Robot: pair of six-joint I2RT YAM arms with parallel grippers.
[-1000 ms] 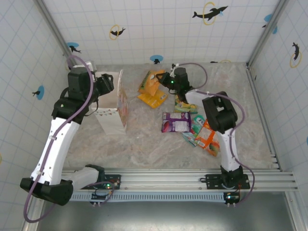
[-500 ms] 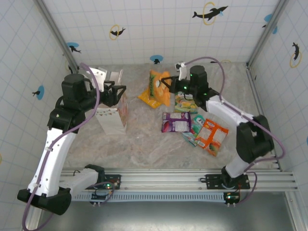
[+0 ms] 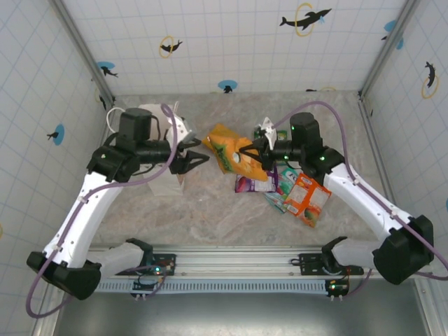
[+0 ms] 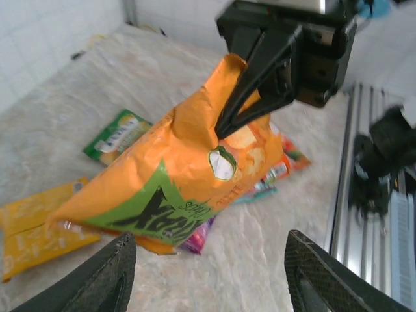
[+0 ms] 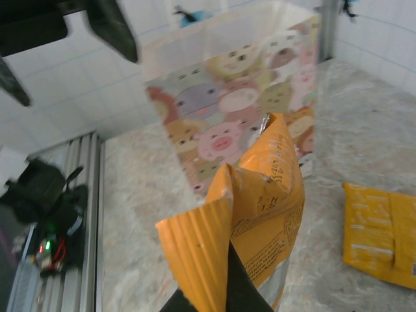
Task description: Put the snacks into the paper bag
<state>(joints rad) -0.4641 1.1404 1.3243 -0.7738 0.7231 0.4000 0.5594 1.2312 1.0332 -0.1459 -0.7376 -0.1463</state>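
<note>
The right pincer (image 3: 245,150) is clamped narrow on the crimped top edge of an orange snack packet (image 3: 227,143), holding it off the marbled worktop (image 3: 210,210). The packet (image 4: 175,175) is glossy and crumpled, orange with a green patch and bold black lettering low on its face. It hangs tilted below the pincer's dark fingers (image 4: 250,91).

The left pincer (image 3: 196,159) faces it from just beside. Its jaws are spread wide with nothing between them, and the packet lies ahead of their gap.

Beyond the right pincer stands the paper bag (image 5: 234,110). It is upright, with a white rim and a side printed with cartoon animal faces.

Below and behind the held packet, more snacks lie flat on the worktop: a purple packet (image 3: 253,184), an orange one (image 3: 308,199), a green one (image 4: 117,133) and a yellow one (image 5: 383,240).
</note>
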